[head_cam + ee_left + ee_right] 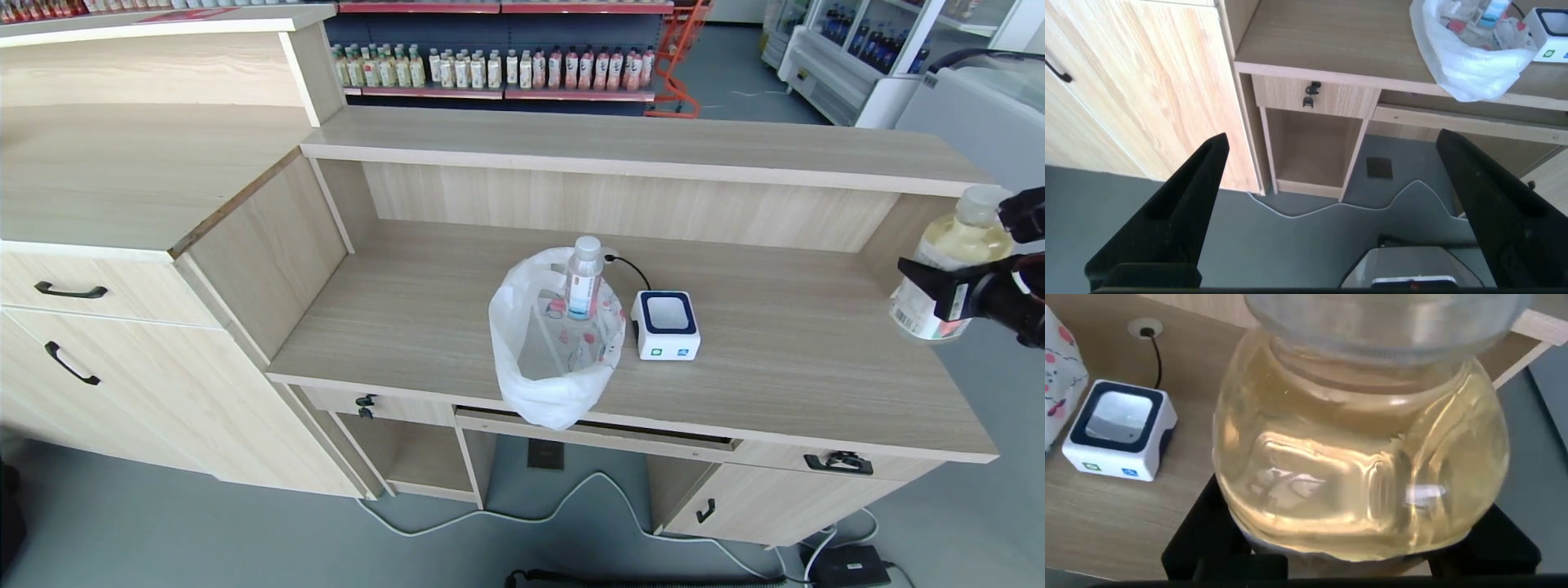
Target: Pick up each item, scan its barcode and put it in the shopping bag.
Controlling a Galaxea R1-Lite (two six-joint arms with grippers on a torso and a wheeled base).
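A clear bottle of pale yellow drink (pixel 947 257) with a white cap hangs in the air past the counter's right end, tilted, with my right gripper (pixel 977 255) shut on its body. In the right wrist view that bottle (pixel 1364 457) sits between the dark fingers (pixel 1208 547). The white shopping bag (pixel 545 347) stands open mid-counter with a small clear bottle (pixel 584 284) upright inside. The white barcode scanner (pixel 667 324) sits just right of the bag, also seen as the scanner (pixel 1118 429). My left gripper (pixel 1331 212) is open and holds nothing, well above the height of the counter top.
The wooden counter (pixel 784 351) has a raised back ledge (pixel 637 147) and a taller cabinet (pixel 122 188) on its left. A black cable (pixel 624 261) runs behind the scanner. Drawers and an open cubby (pixel 1315 151) lie under the counter; cables trail on the floor.
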